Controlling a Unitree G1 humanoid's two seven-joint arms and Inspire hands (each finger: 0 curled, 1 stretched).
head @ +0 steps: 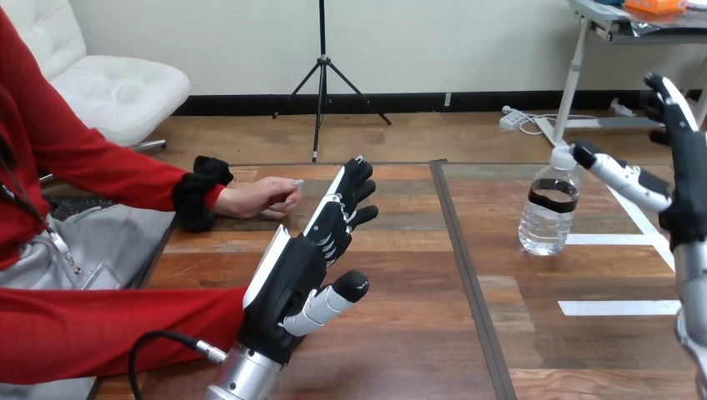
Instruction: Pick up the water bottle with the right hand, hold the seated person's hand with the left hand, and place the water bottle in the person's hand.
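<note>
Wooden table point(400, 333) in front of me, split down the middle by a dark seam point(467, 275), with a few strips of white tape point(617, 307) on the right half. Bottle point(548, 212) is standing upright on that right half, cap on, one tape strip right beside its base. My right hand point(685, 183) is up in the air to the right of it, fingers straight and spread — holding nothing. Its thumb point(621, 177) reaches toward the cap and ends right by it; can't tell if it's actually touching. My left hand point(292, 279) is over the left half, also wide open, fingers point(354, 187) straight and pointing away from me. The person's hand point(258, 198) lies on the table just left of those fingertips, loosely curled — near, but whether they touch I can't say. So my left hand and the seam sit between that hand and the bottle. Their other forearm point(100, 329), red sleeve, lies next to my left wrist.
</note>
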